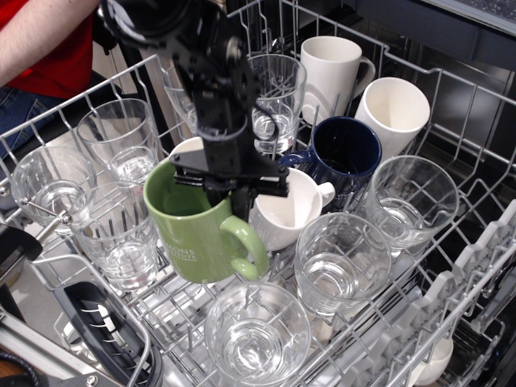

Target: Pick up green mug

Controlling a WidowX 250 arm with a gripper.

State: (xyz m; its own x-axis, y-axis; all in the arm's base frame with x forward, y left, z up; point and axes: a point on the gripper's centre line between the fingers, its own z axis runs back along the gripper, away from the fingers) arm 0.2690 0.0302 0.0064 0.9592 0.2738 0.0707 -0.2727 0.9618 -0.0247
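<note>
A pulled-out white wire dishwasher rack [472, 266] fills the scene, with a person in a red shirt [48, 40] at the far left. The green mug [193, 230], glossy olive with pale lettering and a lighter loop handle toward the near right, hangs tilted above the rack's near-left middle, the black gripper [226, 189] clamped on its right rim. Clear glasses [258, 334] crowd its left and near sides, a white mug [286, 208] sits just right, and a dark blue mug [345, 155] lies farther right.
</note>
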